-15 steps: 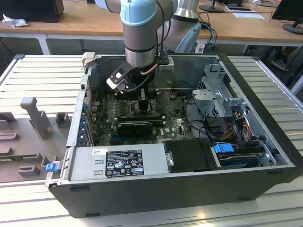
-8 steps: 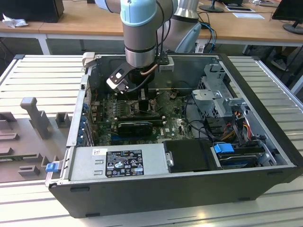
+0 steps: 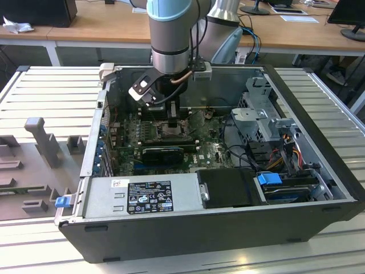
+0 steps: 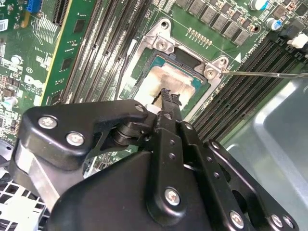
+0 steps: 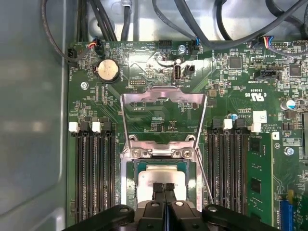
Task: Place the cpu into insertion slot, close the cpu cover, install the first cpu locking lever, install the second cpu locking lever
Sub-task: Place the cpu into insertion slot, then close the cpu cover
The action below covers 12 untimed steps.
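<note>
The cpu (image 5: 161, 174) lies flat in the insertion slot (image 5: 126, 179), silver top up with a green edge showing; it also appears in the second wrist view (image 4: 169, 79). The cpu cover (image 5: 163, 95) is swung open, and the board shows through its window. My gripper (image 5: 164, 188) hangs just over the chip's middle, its two black fingertips (image 4: 168, 96) pressed together with nothing between them. Whether they touch the chip I cannot tell. A thin locking lever (image 5: 204, 174) stands free beside the slot, seen too as a rod (image 4: 264, 73). In the exterior view the gripper (image 3: 173, 117) sits low inside the case.
Long black memory slots (image 5: 91, 173) flank the socket on both sides (image 5: 231, 163). Cables (image 5: 202, 29) run along the case wall behind the board. A grey power supply (image 3: 142, 194) and a drive bay (image 3: 268, 131) crowd the open case (image 3: 319, 108).
</note>
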Motion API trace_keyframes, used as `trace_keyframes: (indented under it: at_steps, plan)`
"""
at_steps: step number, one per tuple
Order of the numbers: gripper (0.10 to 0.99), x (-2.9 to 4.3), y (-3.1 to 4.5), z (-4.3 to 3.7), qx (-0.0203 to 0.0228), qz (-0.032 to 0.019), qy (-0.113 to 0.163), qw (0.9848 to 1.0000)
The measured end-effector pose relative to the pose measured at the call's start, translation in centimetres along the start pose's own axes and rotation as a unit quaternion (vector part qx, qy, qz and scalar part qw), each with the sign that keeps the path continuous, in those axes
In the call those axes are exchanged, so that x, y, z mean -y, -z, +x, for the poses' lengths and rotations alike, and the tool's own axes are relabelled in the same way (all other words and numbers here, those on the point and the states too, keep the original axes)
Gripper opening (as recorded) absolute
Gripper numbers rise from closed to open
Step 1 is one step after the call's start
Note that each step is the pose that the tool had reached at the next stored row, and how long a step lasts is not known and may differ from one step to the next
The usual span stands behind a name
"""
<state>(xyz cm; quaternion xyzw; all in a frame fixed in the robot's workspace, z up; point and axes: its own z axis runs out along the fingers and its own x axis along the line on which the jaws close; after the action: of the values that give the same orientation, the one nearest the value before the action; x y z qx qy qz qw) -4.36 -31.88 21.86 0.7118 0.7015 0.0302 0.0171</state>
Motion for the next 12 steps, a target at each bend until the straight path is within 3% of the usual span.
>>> trace_keyframes:
  at_steps: [7, 12]
  plan:
    - [0.106, -0.03, 0.47, 0.01, 0.0, 0.0, 0.0, 1.0]
    - [0.106, -0.09, 1.36, 0.03, 0.0, 0.0, 0.0, 1.0]
